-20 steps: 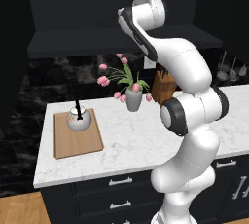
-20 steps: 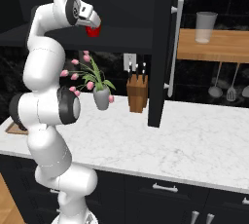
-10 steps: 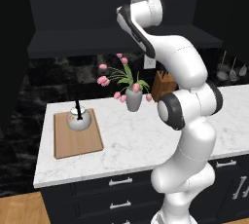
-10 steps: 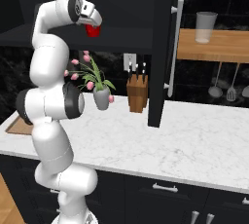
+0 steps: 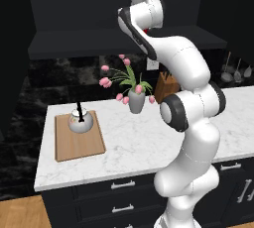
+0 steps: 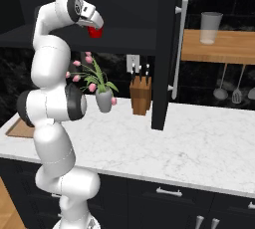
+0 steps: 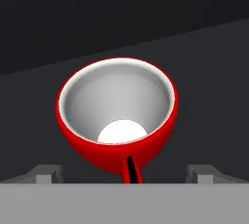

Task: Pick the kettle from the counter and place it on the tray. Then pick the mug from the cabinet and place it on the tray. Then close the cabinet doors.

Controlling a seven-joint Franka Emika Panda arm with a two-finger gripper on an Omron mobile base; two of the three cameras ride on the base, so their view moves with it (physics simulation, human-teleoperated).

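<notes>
Both jaws flank red mug point(image 7: 116, 116), w/o touching.

Kitchen: marble counter point(image 6: 199, 138), knife block point(image 6: 140, 95)

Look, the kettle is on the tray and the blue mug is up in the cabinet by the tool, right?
Not quite: the mug is red, not blue, as the hand view shows. The rest holds: the kettle sits on the tray, and the mug is up in the cabinet by the tool.
</notes>
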